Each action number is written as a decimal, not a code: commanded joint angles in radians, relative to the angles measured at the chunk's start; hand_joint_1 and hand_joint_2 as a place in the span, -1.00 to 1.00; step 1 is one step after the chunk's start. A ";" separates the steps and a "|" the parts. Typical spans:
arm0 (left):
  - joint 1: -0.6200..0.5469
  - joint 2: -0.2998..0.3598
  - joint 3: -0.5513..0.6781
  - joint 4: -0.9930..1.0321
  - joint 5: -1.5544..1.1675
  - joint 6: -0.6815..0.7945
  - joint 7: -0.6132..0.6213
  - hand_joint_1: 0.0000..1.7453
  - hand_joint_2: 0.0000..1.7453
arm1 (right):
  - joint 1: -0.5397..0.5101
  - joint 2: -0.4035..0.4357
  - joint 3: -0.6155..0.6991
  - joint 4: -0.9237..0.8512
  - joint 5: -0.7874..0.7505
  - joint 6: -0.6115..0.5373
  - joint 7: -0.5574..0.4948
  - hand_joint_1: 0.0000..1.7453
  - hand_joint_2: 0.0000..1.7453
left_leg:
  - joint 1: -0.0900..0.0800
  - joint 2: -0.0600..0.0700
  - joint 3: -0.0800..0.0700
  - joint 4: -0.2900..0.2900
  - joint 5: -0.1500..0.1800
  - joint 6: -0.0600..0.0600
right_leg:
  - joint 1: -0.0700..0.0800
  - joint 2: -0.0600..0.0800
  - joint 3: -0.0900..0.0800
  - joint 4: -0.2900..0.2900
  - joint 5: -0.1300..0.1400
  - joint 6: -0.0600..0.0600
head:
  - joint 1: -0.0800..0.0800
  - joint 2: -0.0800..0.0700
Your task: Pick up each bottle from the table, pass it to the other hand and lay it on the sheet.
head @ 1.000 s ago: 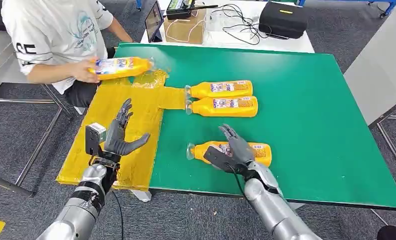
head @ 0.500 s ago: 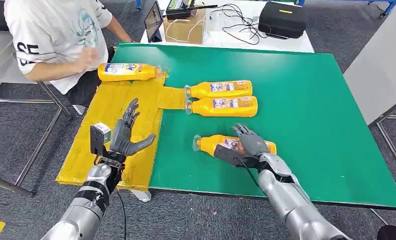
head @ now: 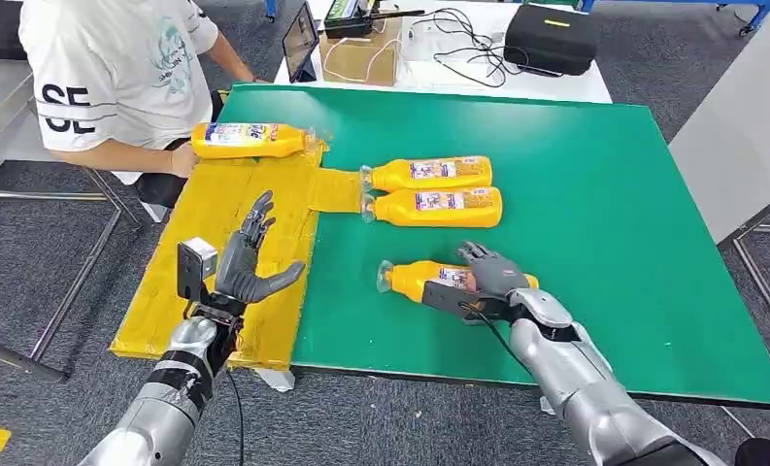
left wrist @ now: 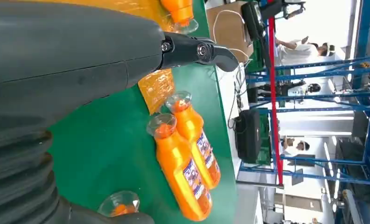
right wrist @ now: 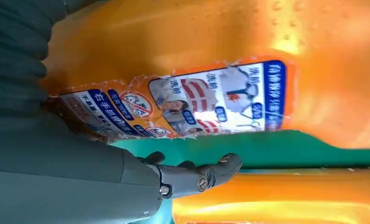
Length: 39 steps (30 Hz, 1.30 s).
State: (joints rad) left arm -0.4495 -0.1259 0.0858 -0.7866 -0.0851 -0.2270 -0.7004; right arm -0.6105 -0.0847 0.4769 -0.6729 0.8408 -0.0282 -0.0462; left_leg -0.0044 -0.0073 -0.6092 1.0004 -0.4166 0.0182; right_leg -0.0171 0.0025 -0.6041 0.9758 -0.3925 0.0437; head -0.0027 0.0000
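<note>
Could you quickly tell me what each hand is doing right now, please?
Left hand: open, holding nothing, above the yellow sheet.
Right hand: open, at the nearest orange bottle.

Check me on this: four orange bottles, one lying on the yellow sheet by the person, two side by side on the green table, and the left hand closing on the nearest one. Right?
Not quite. In the head view it is the right hand on the nearest bottle; the left hand is open above the yellow sheet, holding nothing. The rest stands: one bottle on the sheet, two side by side on the green table.
</note>
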 commanded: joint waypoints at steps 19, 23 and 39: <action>-0.006 0.018 0.047 0.038 -0.006 -0.023 0.002 -1.00 1.00 | 0.139 -0.200 0.035 -0.182 0.033 0.087 0.101 1.00 1.00 | 0.001 -0.002 0.004 0.000 -0.002 -0.001 | 0.002 -0.004 0.006 -0.002 -0.002 -0.002 | 0.000 0.000; -0.006 0.019 0.047 0.038 -0.006 -0.023 0.002 -1.00 1.00 | 0.138 -0.201 0.034 -0.182 0.034 0.088 0.101 1.00 1.00 | 0.002 -0.003 0.004 0.000 -0.001 -0.001 | 0.002 -0.005 0.006 -0.001 -0.002 -0.002 | 0.000 0.000; -0.024 0.016 0.044 0.068 -0.027 0.011 0.002 -1.00 1.00 | 0.127 -0.060 -0.049 -0.174 -0.092 -0.012 -0.023 1.00 1.00 | 0.002 0.000 0.005 0.000 -0.001 -0.001 | 0.002 -0.002 0.006 -0.002 -0.001 -0.002 | 0.000 0.000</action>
State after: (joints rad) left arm -0.4294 -0.1148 0.1137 -0.7866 -0.0851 -0.2483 -0.7004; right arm -0.4924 -0.2804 0.5028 -0.8862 0.8354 0.0408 0.0095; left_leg -0.0046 -0.0095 -0.6080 1.0003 -0.4165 0.0187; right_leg -0.0171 -0.0008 -0.6018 0.9754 -0.3926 0.0438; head -0.0027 0.0000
